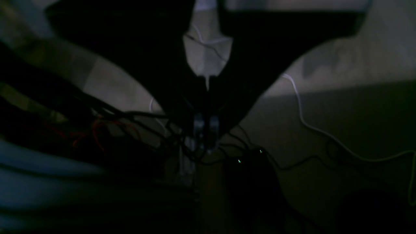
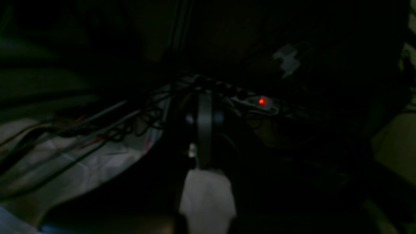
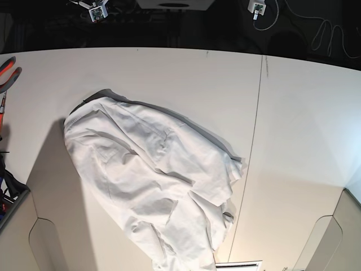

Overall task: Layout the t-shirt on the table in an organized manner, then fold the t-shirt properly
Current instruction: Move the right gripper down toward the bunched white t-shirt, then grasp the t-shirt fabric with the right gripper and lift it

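The white t-shirt (image 3: 149, 175) lies crumpled in a long diagonal heap on the white table (image 3: 304, 113), running from the left middle down past the near edge. Only small parts of both arms show at the top edge of the base view. The left wrist view is very dark. In it, my left gripper (image 1: 208, 85) has its dark jaws closed to a point with no cloth between them. The dim right wrist view shows my right gripper (image 2: 204, 167) shut, with nothing in its jaws.
Orange-handled pliers (image 3: 8, 70) lie at the table's far left edge. A thin dark seam (image 3: 252, 152) crosses the tabletop right of the shirt. Both wrist views show tangled cables; a power strip with a red light (image 2: 261, 101) and a white cord (image 1: 302, 113) are among them.
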Controlling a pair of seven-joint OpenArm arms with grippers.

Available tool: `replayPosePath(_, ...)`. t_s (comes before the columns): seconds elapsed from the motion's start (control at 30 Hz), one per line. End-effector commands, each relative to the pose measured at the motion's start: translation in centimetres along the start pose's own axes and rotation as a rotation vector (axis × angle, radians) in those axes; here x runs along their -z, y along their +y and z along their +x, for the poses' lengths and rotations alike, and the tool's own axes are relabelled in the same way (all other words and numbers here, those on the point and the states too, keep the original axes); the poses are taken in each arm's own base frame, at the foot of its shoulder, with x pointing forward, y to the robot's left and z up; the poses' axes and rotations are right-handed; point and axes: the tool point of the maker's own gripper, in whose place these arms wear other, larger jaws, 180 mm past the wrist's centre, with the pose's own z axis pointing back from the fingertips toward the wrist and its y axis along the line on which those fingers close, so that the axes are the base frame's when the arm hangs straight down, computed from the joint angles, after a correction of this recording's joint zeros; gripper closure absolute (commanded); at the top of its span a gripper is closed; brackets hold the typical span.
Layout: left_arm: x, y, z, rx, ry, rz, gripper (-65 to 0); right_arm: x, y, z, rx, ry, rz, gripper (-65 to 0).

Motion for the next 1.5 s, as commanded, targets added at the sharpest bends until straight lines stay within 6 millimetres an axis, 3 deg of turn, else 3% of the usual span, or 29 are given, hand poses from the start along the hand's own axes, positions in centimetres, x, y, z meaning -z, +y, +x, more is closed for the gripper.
replayPosePath(0.0, -1.2, 0.4, -0.1, 0.011, -0.016, -0.015, 0.0, -1.1, -0.1, 0.3, -0.011, -0.029, 0.009, 0.0)
replayPosePath(0.17, -6.4, -0.3, 0.5, 0.110, -0.025, -0.143, 0.0, -5.6, 1.6, 3.0, -0.042, -0.134, 0.064, 0.0)
replayPosePath(0.33, -12.5, -3.7, 1.9, 0.307, 0.041, -0.358, 0.0, -10.8, 2.4, 9.1, -0.034, -0.311, 0.051, 0.0)
replayPosePath(0.5, -16.9, -4.5, 9.5, 0.444, -0.135, -0.355, 0.0, -15.1, 2.7, 15.8, -0.113, -0.509, 0.007, 0.0)
replayPosePath(0.67, -18.7, -3.1, 18.3, 0.542, -0.361, -0.249, 0.0, -16.6, 2.2, 20.4, -0.174, -0.650, -0.039, 0.0)
replayPosePath(0.8, -18.5, -1.4, 24.5, 0.542, -0.532, -0.162, 0.0, -16.4, 0.9, 24.3, -0.180, -0.753, -0.094, 0.0)
replayPosePath(0.9, -18.0, 0.0, 27.9, 0.516, -0.620, -0.080, 0.0, -16.2, -0.6, 27.3, -0.113, -0.832, -0.183, 0.0)
replayPosePath(1.07, -16.5, 0.7, 30.7, 0.493, -0.679, -0.057, 0.0, -14.1, -1.7, 31.8, 0.000, -0.862, -0.243, 0.0)
replayPosePath(1.17, -15.0, 0.8, 31.0, 0.476, -0.671, -0.071, 0.0, -11.7, -0.4, 33.9, 0.003, -0.854, -0.194, 0.0)
replayPosePath(1.3, -12.6, 0.9, 30.1, 0.448, -0.623, -0.097, 0.0, -6.8, 3.6, 35.3, -0.254, -0.786, -0.064, -38.9)
replayPosePath(1.33, -12.1, 1.0, 29.9, 0.441, -0.613, -0.101, -3.5, -5.6, 4.2, 35.7, -0.293, -0.768, -0.048, -43.5)
replayPosePath(1.4, -11.0, 1.2, 29.8, 0.429, -0.596, -0.106, -13.2, -3.3, 4.4, 36.1, -0.325, -0.730, -0.037, -44.3)
replayPosePath(1.47, -10.1, 1.5, 29.8, 0.417, -0.583, -0.106, -16.8, -1.2, 4.6, 36.4, -0.365, -0.692, -0.037, -44.3)
